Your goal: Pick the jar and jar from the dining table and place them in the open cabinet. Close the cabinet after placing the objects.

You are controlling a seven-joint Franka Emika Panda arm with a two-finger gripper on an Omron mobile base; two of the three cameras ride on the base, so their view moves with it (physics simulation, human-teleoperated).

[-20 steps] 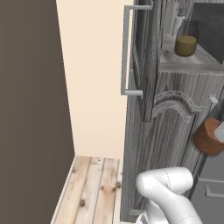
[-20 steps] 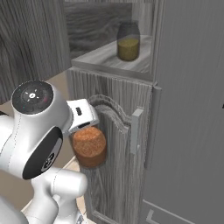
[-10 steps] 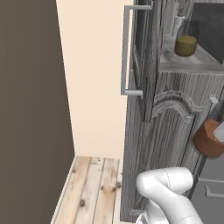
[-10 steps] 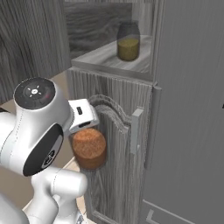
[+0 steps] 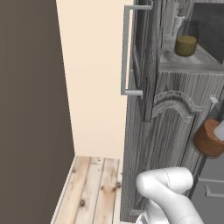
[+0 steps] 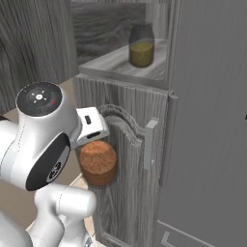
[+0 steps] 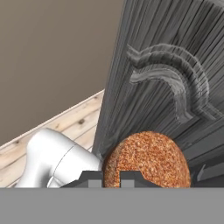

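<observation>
We see the gripper [image 6: 96, 144] holding the reddish-brown jar [image 6: 98, 162], its jaws closed on the jar's near end. The jar hangs in the air, roughly upright, just in front of the arched lower door [image 6: 126, 178] of the cabinet [image 5: 148, 131] and well below the open shelf [image 6: 116, 62]. In the hand view the jar's round end [image 7: 146, 159] fills the space just past the fingertips [image 7: 131, 177], with the arched panel moulding [image 7: 175, 83] rising behind it. In the left base view the jar shows at the far right edge [image 5: 210, 138], beside the lower door.

The olive-yellow jar [image 6: 141, 46] stands upright on the open shelf, inside the upper compartment. The upper door [image 5: 142, 57] stands open, with its long silver bar handle [image 5: 125, 50] facing the cream wall [image 5: 94, 78]. A pale plank floor [image 5: 92, 192] lies below.
</observation>
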